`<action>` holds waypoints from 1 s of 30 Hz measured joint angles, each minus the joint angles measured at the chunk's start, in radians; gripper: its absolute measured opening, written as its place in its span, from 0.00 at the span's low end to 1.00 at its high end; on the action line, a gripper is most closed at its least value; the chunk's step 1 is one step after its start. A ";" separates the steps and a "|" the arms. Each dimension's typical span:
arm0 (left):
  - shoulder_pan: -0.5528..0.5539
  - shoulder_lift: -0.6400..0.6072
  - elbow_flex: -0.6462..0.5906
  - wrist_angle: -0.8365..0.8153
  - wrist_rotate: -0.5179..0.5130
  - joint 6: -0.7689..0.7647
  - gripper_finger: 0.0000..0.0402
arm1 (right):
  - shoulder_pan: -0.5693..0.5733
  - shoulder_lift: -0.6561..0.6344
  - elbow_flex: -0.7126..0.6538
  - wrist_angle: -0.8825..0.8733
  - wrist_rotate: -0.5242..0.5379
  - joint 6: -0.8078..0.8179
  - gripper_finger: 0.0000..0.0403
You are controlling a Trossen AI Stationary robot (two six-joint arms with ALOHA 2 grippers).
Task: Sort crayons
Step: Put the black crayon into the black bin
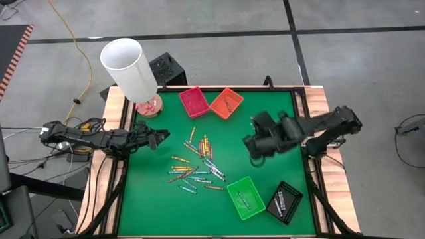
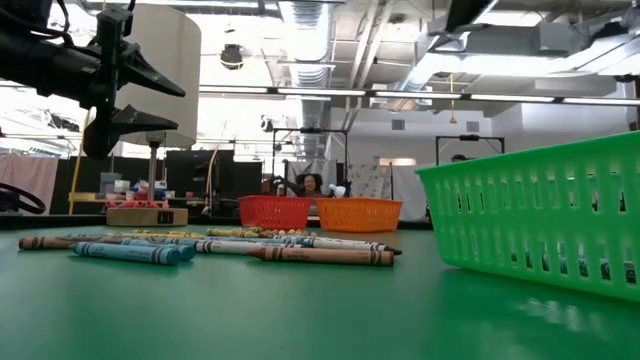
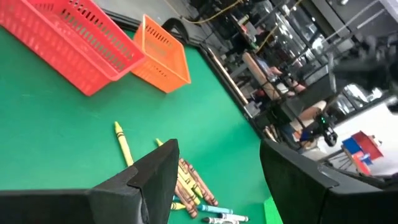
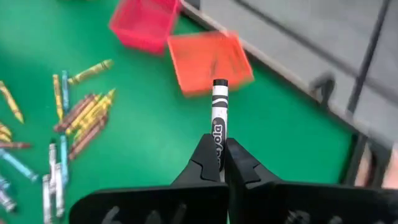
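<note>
A black crayon (image 4: 219, 121) is pinched in the right gripper (image 4: 219, 163), held above the green mat near the orange tray (image 1: 226, 103). Loose crayons (image 1: 196, 164) lie beside the left gripper (image 1: 161, 137), its fingers spread. The green tray (image 1: 246, 197) holds one crayon.

High view: straight down over the whole bench (image 1: 265, 133), both arms in frame, floor around the edges. Low view: level with the bench top, very near the green tray (image 2: 540, 220), facing across the scattered crayons (image 2: 230, 247) toward the room behind. Left wrist view: forward and down past its own claw (image 3: 217, 186), toward the red tray (image 3: 68, 37) and orange tray (image 3: 163, 53). Right wrist view: downward, same two trays ahead. Crayon pile and both far trays shared by all four.
</note>
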 joint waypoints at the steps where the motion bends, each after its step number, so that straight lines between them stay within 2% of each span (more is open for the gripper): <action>1: 0.000 0.000 0.000 0.000 -0.006 -0.006 0.54 | 0.031 -0.011 -0.033 0.036 -0.016 0.011 0.00; 3: 0.000 0.000 0.000 0.000 -0.023 -0.021 0.54 | 0.097 -0.014 -0.075 0.077 -0.044 0.069 0.00; 8: 0.000 0.000 0.000 0.003 -0.071 -0.096 0.54 | 0.203 -0.005 -0.183 0.003 -0.179 0.394 0.00; 10: 0.000 0.000 0.000 0.003 -0.074 -0.101 0.54 | 0.243 -0.003 -0.238 0.004 -0.258 0.517 0.00; 16: 0.000 0.000 0.000 0.001 -0.115 -0.103 0.54 | 0.377 -0.004 -0.371 0.032 -0.580 0.865 0.00; 19: 0.000 0.000 0.000 -0.004 -0.140 -0.092 0.54 | 0.445 -0.003 -0.403 0.070 -0.680 0.999 0.00; 23: 0.000 0.000 0.000 -0.009 -0.171 -0.056 0.54 | 0.495 -0.003 -0.405 0.117 -0.796 1.038 0.00; 30: 0.000 0.000 0.000 -0.011 -0.190 -0.050 0.54 | 0.487 -0.003 -0.405 0.260 -0.828 1.030 0.00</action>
